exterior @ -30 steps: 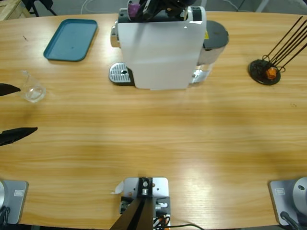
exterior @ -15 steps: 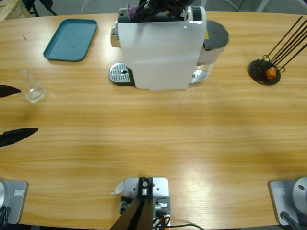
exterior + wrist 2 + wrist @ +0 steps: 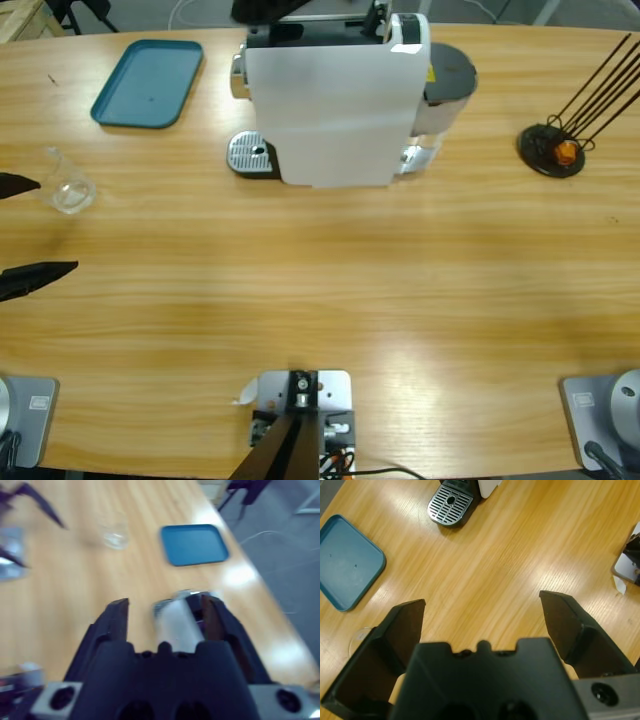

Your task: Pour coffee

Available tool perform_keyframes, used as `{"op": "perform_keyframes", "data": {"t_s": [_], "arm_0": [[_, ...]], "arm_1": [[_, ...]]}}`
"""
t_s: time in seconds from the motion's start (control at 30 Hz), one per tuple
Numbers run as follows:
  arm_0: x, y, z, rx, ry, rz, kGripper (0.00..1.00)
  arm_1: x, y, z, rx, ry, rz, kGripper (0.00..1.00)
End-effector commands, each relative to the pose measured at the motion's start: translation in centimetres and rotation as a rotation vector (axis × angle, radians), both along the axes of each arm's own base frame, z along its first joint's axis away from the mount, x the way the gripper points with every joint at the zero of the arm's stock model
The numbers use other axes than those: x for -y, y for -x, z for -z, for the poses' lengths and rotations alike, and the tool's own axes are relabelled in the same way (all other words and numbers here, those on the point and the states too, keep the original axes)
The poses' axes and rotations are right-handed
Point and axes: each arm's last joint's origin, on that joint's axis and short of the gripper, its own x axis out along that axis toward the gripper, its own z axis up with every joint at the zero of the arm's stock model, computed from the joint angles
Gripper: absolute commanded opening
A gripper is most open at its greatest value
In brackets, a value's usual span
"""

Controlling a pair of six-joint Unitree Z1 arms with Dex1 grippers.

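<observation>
High view: the left tool point(image 3: 20, 230) is spread empty just beside the glass tumbler point(image 3: 70, 192), far-left on the worktop point(image 3: 330, 290). No coffee is inside. The right tool point(image 3: 165, 615) hangs above the coffee machine; a skewed closure of the left one could tip the tumbler.

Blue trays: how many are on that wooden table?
1. A single teal-blue rectangular plastic tray lies flat near the table's far left corner, left of the white coffee machine and beyond the small clear glass tumbler. None looks hidden.
</observation>
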Motion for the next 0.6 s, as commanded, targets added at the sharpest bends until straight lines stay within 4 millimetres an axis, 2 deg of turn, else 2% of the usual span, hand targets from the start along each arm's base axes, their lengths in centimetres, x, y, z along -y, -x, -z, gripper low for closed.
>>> {"op": "perform_keyframes", "data": {"t_s": [0.03, 0.17, 0.2, 0.27, 0.33, 0.4, 0.53, 0.6], "arm_0": [[-1.0, 0.8, 1.0, -0.020, 0.024, -0.049, 0.987], [-1.1, 0.9, 0.7, -0.010, 0.036, -0.050, 0.987], [-1.2, 1.0, 0.6, -0.009, 0.042, -0.051, 0.987], [-1.3, 1.1, 0.5, -0.010, 0.057, -0.062, 0.987], [-1.4, 1.2, 0.4, -0.010, 0.066, -0.068, 0.987], [-1.5, 1.3, 0.3, -0.005, 0.074, -0.070, 0.987], [-1.9, 1.6, 0.4, 0.005, 0.075, -0.078, 0.987], [-1.9, 1.6, 0.4, 0.004, 0.073, -0.080, 0.987]], "arm_1": [[5.2, 6.0, 4.1, -0.312, -0.108, 0.202, 0.000], [7.4, 7.2, 5.7, -0.330, -0.166, 0.365, 0.000], [7.9, 7.2, 5.7, -0.316, -0.183, 0.445, 0.000], [8.7, 6.3, 6.0, -0.265, -0.329, 0.697, 0.000], [8.0, 4.6, 6.2, -0.219, -0.432, 0.857, 0.000], [6.8, 2.9, 6.6, -0.193, -0.449, 0.957, 0.000], [4.2, 0.3, 4.3, -0.165, -0.513, 0.978, 0.000], [3.2, 0.1, 3.9, -0.186, -0.532, 0.950, 0.000]]}}
